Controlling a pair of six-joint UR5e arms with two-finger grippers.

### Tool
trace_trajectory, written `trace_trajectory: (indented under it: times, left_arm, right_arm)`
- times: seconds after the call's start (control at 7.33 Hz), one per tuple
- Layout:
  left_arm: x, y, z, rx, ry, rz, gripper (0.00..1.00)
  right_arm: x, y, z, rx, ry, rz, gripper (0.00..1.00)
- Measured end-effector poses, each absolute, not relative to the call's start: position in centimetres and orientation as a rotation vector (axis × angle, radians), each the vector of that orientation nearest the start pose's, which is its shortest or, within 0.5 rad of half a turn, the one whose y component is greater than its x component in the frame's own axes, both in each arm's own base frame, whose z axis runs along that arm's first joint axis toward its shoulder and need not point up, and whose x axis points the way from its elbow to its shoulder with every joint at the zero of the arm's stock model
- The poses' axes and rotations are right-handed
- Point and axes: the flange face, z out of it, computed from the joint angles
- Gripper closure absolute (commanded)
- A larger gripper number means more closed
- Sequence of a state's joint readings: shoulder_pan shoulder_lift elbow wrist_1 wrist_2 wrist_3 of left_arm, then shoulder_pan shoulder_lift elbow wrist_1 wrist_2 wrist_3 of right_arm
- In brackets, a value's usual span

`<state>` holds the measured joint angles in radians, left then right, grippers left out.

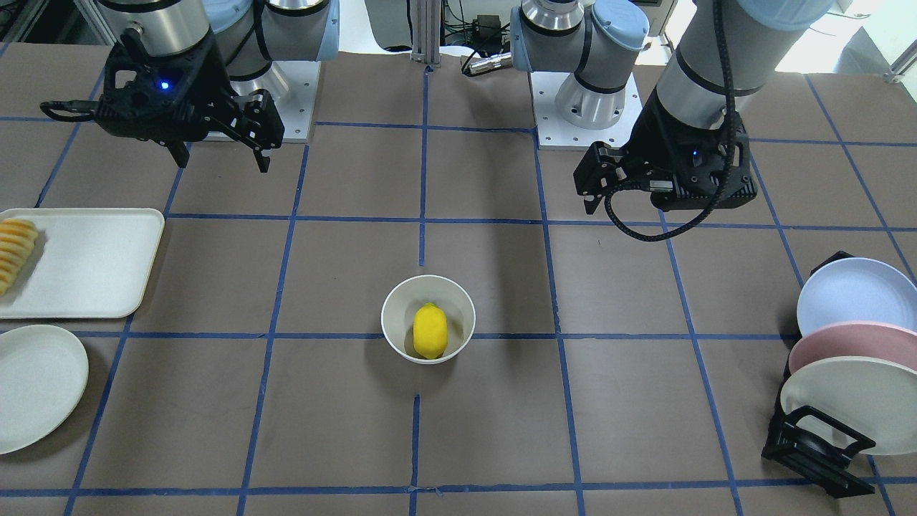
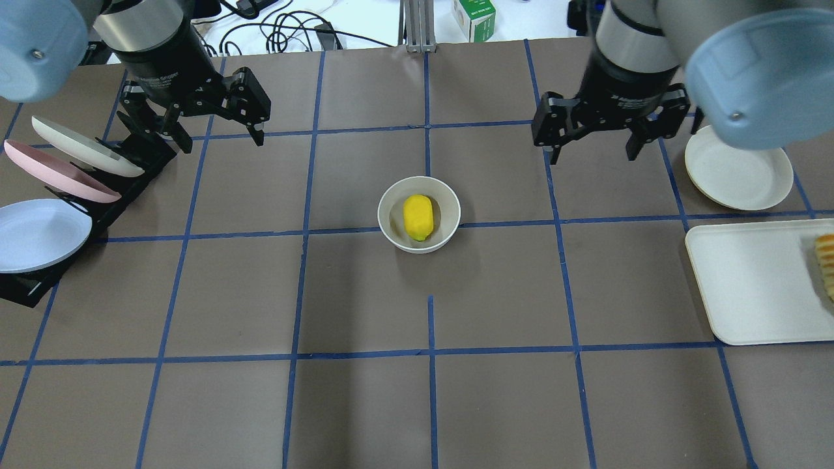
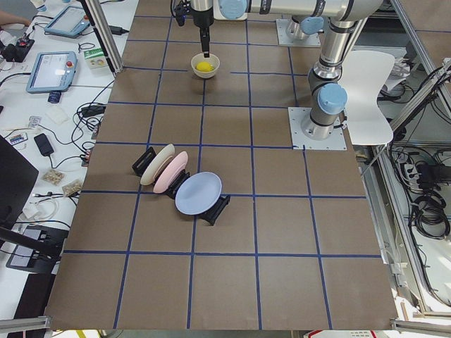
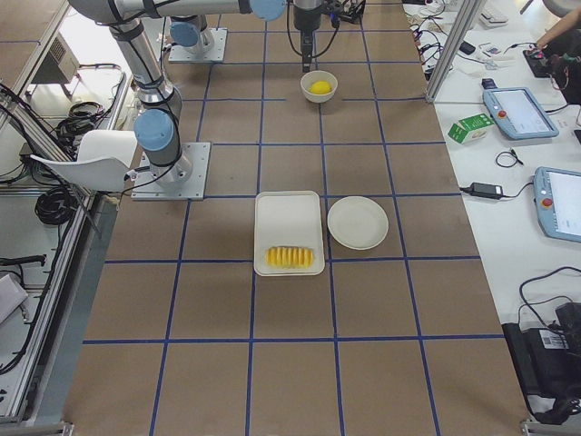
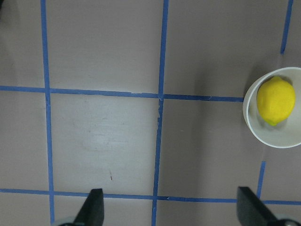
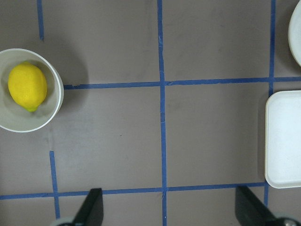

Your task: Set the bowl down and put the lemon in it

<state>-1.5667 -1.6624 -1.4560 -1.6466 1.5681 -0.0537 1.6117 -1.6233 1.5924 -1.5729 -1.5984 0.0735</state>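
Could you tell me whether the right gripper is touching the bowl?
Apart. The overhead view shows the right gripper open and well off to one side of the bowl, with bare table between them.

My left arm and right arm: silver-grey tubes with pale blue joint caps, each on a white square base plate edged with small screw holes. My left gripper and right gripper: matte black, each with a blue LED. A ribbed black cable runs along my left forearm.
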Motion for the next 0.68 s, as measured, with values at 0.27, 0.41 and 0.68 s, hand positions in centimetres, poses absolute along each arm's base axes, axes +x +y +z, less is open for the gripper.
trace_trajectory:
  times: [0.27, 0.41, 0.68]
  left_arm:
    - [-13.31, -51.98, 49.03, -0.081, 3.135, 0.084, 0.00]
    - [-13.20, -51.78, 49.13, -0.079, 3.130, 0.080, 0.00]
    - [-13.02, -51.63, 49.29, -0.080, 3.128, 0.076, 0.00]
  right_arm:
    - [14.61, -46.47, 50.45, 0.065, 3.157, -0.097, 0.00]
    - [14.64, -46.52, 50.57, 0.064, 3.155, -0.119, 0.00]
    - [14.71, -46.55, 50.64, 0.062, 3.153, -0.131, 0.00]
